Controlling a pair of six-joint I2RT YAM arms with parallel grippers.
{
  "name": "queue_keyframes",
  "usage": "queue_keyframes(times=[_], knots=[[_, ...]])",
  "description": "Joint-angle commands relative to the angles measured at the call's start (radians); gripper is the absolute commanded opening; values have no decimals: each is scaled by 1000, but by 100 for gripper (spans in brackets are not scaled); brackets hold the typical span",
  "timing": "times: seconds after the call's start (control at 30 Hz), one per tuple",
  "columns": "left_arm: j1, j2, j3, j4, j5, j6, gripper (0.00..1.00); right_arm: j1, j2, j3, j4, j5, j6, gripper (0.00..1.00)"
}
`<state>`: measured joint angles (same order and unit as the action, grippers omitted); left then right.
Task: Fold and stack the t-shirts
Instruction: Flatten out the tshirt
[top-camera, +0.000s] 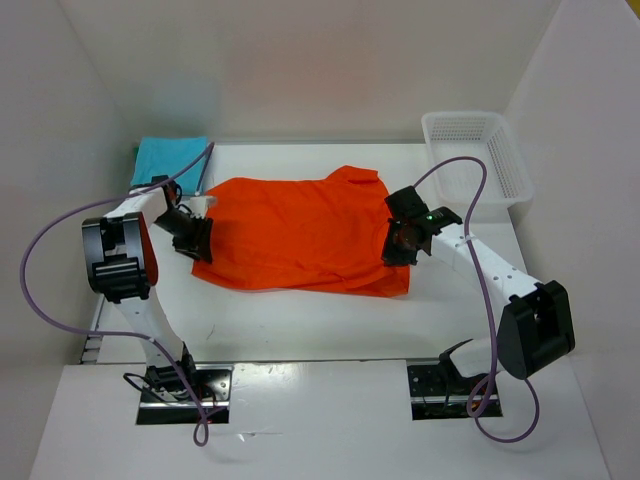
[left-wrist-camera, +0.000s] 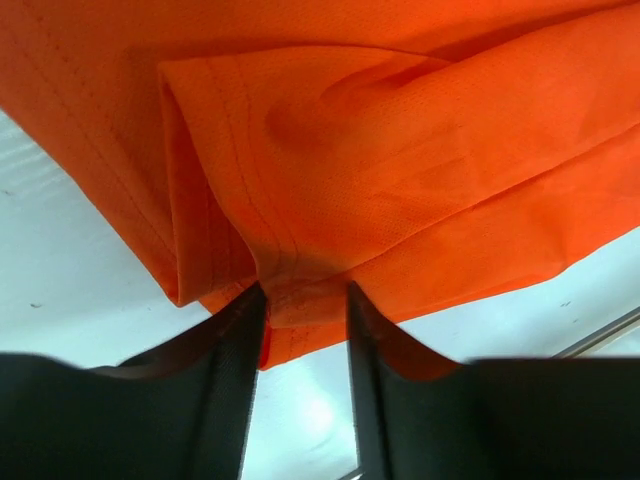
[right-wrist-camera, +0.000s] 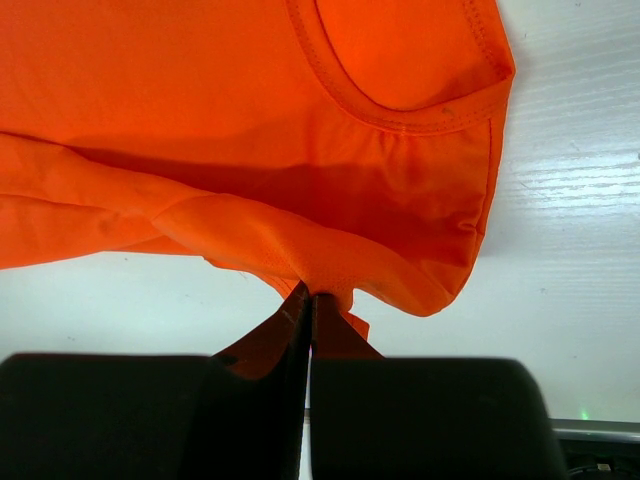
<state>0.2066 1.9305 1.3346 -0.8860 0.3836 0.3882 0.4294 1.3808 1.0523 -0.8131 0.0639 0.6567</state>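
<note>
Orange-red t-shirt (top-camera: 300, 235) lies spread across the middle of the white table (top-camera: 300, 325), its long side running left to right and its surface rumpled in shallow creases. It is the only garment between the two arms. The left arm (top-camera: 120, 260) reaches in from the left edge of the cloth and the right arm (top-camera: 500, 280) from the right edge, each trailing a purple cable (top-camera: 40, 270).

At the far right corner of the table stands a white mesh basket (top-camera: 462, 118), well apart from the shirt. At the far left corner lies a turquoise t-shirt (top-camera: 170, 155), flat, partly hidden behind the left arm and not touching the orange one.

The right gripper (right-wrist-camera: 308, 298) has its fingers pressed together on a fold at the shirt's right side; the cloth rises into the pinch and throws a shadow on the fabric behind it. Just beyond this fold the ribbed neckline (right-wrist-camera: 400, 112) lies flat on the table.

The left gripper (left-wrist-camera: 305, 292) stands with its jaws apart. A doubled, stitched edge (left-wrist-camera: 215, 200) of the shirt's left side hangs down between the two dark fingers (left-wrist-camera: 240, 340), and bare table shows through the gap under it; the cloth is between the fingers but not clamped.
</note>
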Motion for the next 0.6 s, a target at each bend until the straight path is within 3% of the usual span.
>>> queue_keyframes(times=[0.0,0.23,0.4,0.57], knots=[[-3,-17,3,2,55,18,43,3,-20,-2,34,10,3,0],[-3,-18,-8,12,64,18,28,3,-20,-2,25,10,3,0],[-3,-28,-8,-2,64,27,5,3,-20,-2,16,19,3,0],[20,-132,1,-108,98,99,0,3,-45,-2,-50,19,12,0]])
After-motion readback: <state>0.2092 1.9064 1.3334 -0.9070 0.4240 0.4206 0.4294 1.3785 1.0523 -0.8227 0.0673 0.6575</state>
